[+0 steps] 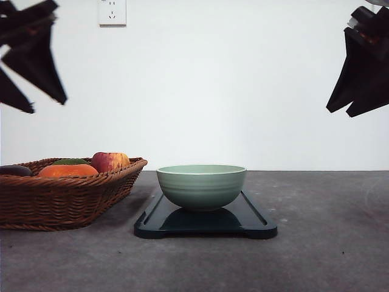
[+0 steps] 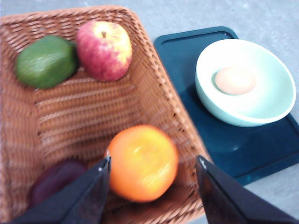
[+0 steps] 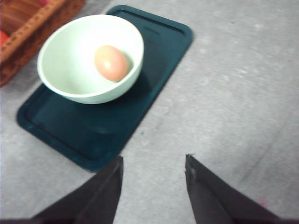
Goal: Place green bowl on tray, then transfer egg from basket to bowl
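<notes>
The green bowl (image 1: 202, 185) stands upright on the dark tray (image 1: 255, 222) at the table's middle. A pale brown egg (image 3: 111, 62) lies inside the bowl (image 3: 79, 74), also seen as egg (image 2: 235, 80) in bowl (image 2: 261, 109). The wicker basket (image 1: 61, 201) sits left of the tray. My left gripper (image 1: 27, 91) hangs open high at the left, above the basket (image 2: 140, 98), holding nothing (image 2: 153, 167). My right gripper (image 1: 349, 106) hangs open high at the right, empty (image 3: 154, 163), over bare table beside the tray (image 3: 154, 60).
In the basket lie an orange (image 2: 142, 162), a red-yellow apple (image 2: 103, 50), a green avocado-like fruit (image 2: 46, 61) and a dark purple item (image 2: 56, 179). Grey tabletop (image 1: 328, 231) spreads to the right of the tray. A wall socket (image 1: 112, 12) is on the white wall.
</notes>
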Available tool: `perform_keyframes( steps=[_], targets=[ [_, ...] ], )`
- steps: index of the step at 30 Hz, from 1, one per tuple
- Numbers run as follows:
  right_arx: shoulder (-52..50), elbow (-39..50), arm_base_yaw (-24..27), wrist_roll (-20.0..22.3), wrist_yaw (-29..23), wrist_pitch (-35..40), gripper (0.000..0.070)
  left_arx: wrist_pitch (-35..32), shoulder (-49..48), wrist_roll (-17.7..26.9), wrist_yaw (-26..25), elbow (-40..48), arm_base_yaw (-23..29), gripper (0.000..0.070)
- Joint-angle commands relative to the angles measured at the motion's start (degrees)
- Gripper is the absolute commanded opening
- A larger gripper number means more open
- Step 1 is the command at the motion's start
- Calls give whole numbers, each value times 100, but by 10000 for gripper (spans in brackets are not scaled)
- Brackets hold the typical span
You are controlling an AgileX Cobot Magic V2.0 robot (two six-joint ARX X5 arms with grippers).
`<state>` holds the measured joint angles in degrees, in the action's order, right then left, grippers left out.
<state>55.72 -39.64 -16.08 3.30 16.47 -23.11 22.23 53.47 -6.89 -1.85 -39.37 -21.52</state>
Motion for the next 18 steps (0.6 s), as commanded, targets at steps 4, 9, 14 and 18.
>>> perform_keyframes(
  steps=[4,9,14,18],
  targets=[
    [31,-15,-28,104,29,-63,261,130,-69,172,-6,177,344,347],
    [31,-15,-27,100,-1,-40,3,358,-81,328,-52,170,426,0],
    [29,-20,-33,38,153,86,22,370,-95,301,-74,166,426,0],
    [31,-20,-28,38,151,84,22,349,-95,301,-71,166,426,0]
  ],
)
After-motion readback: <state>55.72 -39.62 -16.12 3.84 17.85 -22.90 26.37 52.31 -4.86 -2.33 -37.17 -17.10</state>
